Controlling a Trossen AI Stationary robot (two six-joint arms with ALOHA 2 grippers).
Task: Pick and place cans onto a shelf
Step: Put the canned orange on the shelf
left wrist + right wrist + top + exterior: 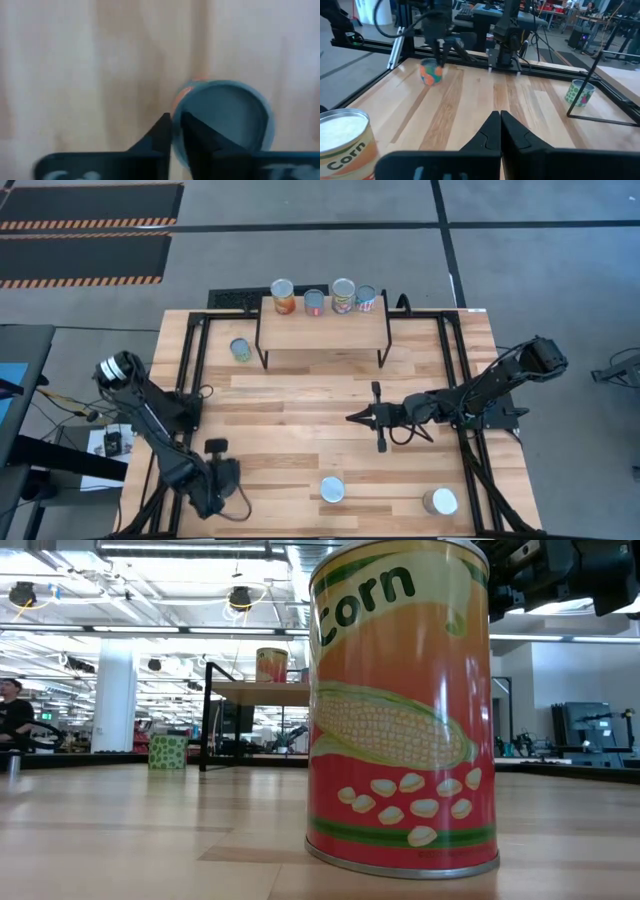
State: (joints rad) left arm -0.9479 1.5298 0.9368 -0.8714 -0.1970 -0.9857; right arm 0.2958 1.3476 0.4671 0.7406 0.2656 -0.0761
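Standing upright near the desk's [300, 400] front edge, corn can [332, 490] just ahead of right hand [352, 418], fingers pressed together. Left hand [213, 446] also pressed together, similarly near. Shelf [323, 330] at far side.

Four cans [313, 301] on shelf [323, 332]; four on table [300, 420].

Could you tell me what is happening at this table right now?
The left of two robot arms is reaching toward a can to put onto the shelf, which already carries four cans along its back edge. The right gripper hangs shut and empty over mid-table. The left gripper, also shut, moves near the front left. A green can stands beside the shelf, and three more, including a corn can, wait at the front edge.
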